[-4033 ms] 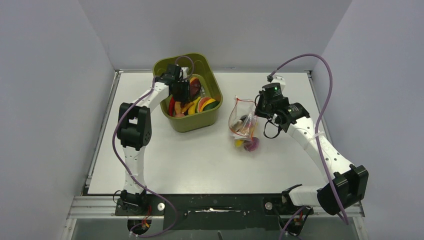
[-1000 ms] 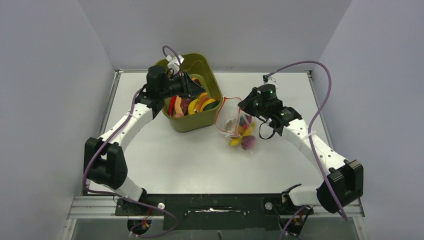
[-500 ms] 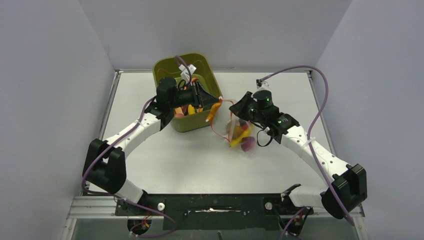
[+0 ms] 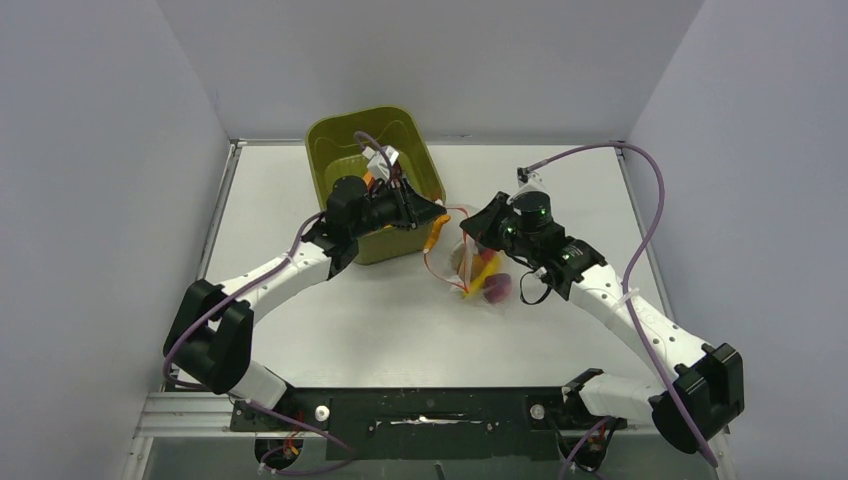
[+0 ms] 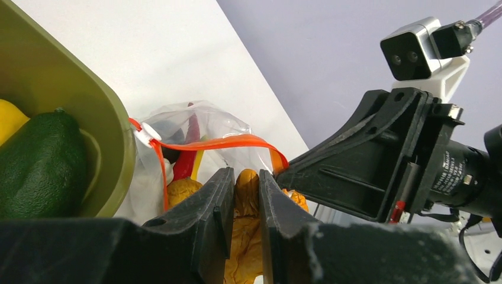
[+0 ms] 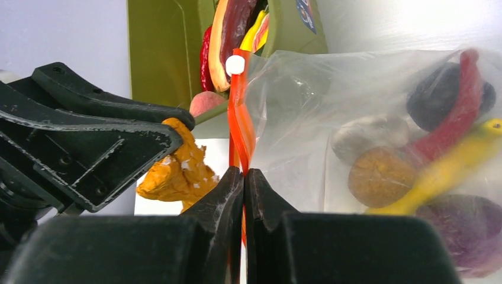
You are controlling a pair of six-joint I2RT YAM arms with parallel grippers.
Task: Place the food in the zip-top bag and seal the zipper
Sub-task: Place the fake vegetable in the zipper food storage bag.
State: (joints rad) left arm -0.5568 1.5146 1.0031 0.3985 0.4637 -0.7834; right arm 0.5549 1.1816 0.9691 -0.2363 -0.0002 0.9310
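My left gripper (image 5: 244, 177) is shut on a crinkled orange-yellow food piece (image 5: 247, 204), held just right of the olive bin at the mouth of the zip-top bag (image 4: 480, 270). The clear bag (image 5: 201, 125) hangs with its red-orange zipper (image 5: 208, 144) spread into an open loop. My right gripper (image 6: 244, 174) is shut on the zipper strip (image 6: 239, 118) and holds that edge up. Inside the bag (image 6: 319, 89) lie a red pepper (image 6: 450, 127), a yellow banana (image 6: 453, 164), a purple piece (image 6: 459, 231) and a brown round piece (image 6: 379, 177).
The olive-green bin (image 4: 345, 135) stands at the back left of centre, against my left wrist. More food lies in it, among them a dark green avocado (image 5: 35, 165). Grey walls close in the white table (image 4: 400, 320) on three sides.
My left arm has swung out of the bin to the right, carrying the orange piece to the bag's mouth. The right gripper with the bag has shifted slightly left.
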